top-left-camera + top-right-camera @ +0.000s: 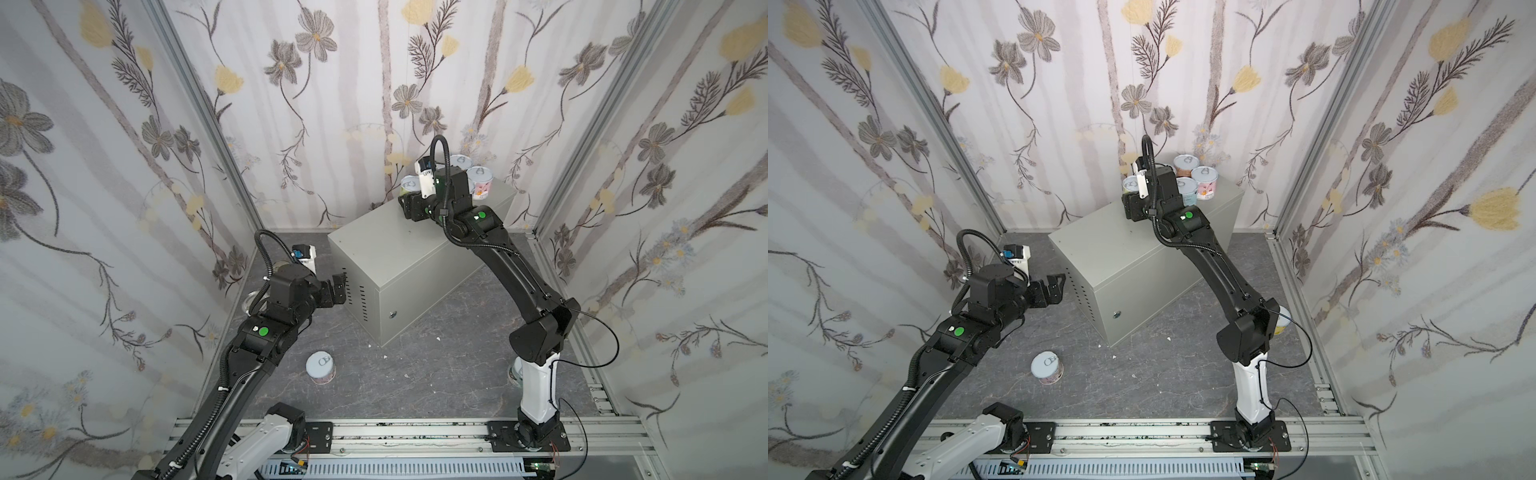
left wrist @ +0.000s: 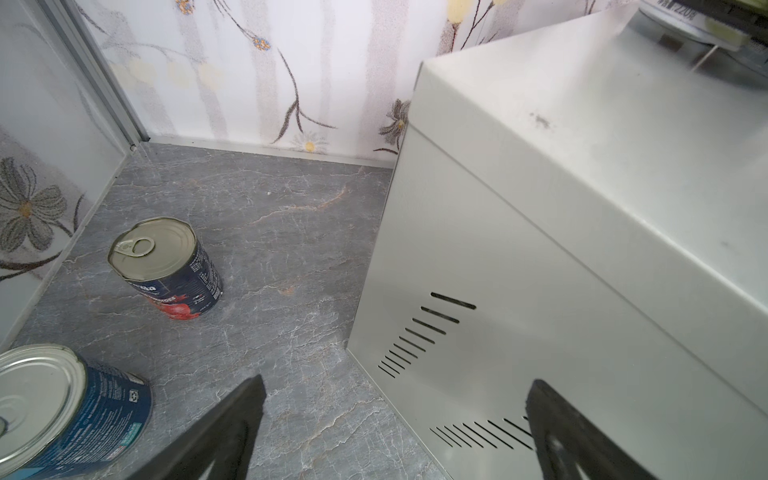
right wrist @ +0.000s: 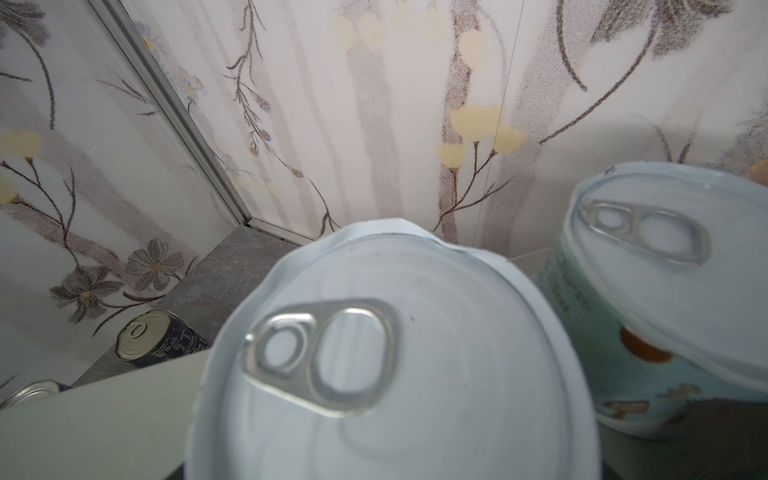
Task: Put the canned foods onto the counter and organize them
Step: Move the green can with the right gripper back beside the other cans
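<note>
The counter (image 1: 395,257) stands slantwise in the middle of the floor. At the left of its far end my right gripper (image 1: 409,195) is shut on a short white-lidded can (image 1: 1130,184). That can's lid (image 3: 395,353) fills the right wrist view and hides the fingers. Beside it stand three short cans: teal (image 1: 1187,188), pink (image 1: 1205,176) and brown (image 1: 1185,163). My left gripper (image 1: 338,286) hangs open and empty by the counter's vent slots (image 2: 419,332). A navy-red can (image 2: 166,266) and a blue can (image 2: 62,411) stand on the floor left of the counter.
Another short can (image 1: 320,366) sits on the dark marbled floor in front of the counter. A yellow-labelled can (image 1: 1281,320) shows behind the right arm's elbow. Flowered walls close in on three sides, and an aluminium rail (image 1: 415,432) runs along the front.
</note>
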`<action>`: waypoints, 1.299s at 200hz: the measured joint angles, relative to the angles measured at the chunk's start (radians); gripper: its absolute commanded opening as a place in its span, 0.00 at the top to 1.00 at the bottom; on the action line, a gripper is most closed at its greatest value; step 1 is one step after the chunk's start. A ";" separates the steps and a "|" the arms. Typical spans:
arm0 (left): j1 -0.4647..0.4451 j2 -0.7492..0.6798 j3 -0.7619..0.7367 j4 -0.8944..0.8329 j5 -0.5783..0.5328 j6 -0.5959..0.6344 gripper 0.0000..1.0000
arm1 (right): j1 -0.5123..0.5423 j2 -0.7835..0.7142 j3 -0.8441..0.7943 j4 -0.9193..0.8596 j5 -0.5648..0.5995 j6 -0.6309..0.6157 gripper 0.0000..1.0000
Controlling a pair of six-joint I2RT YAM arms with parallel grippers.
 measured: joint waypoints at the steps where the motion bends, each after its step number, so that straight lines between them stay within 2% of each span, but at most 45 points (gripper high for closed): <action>1: 0.000 0.000 0.000 0.000 0.000 0.000 0.00 | 0.000 0.000 0.000 0.000 0.000 0.000 0.35; 94: 0.000 -0.003 -0.003 0.000 0.007 0.000 0.00 | -0.011 0.043 0.047 0.001 0.047 0.013 0.34; 156: 0.000 -0.007 -0.006 0.000 0.007 0.000 0.00 | -0.012 0.060 0.051 0.006 0.059 0.014 0.29; 176: 0.000 -0.010 -0.007 0.000 0.007 0.000 0.00 | -0.012 0.063 0.051 0.017 0.058 0.023 0.25; 206: 0.000 -0.016 -0.010 0.000 0.007 0.000 0.00 | -0.010 0.066 0.051 0.030 0.058 0.024 0.11; 260: -0.001 -0.046 -0.014 0.000 0.003 0.000 0.00 | -0.009 0.065 0.055 0.049 0.040 0.020 0.05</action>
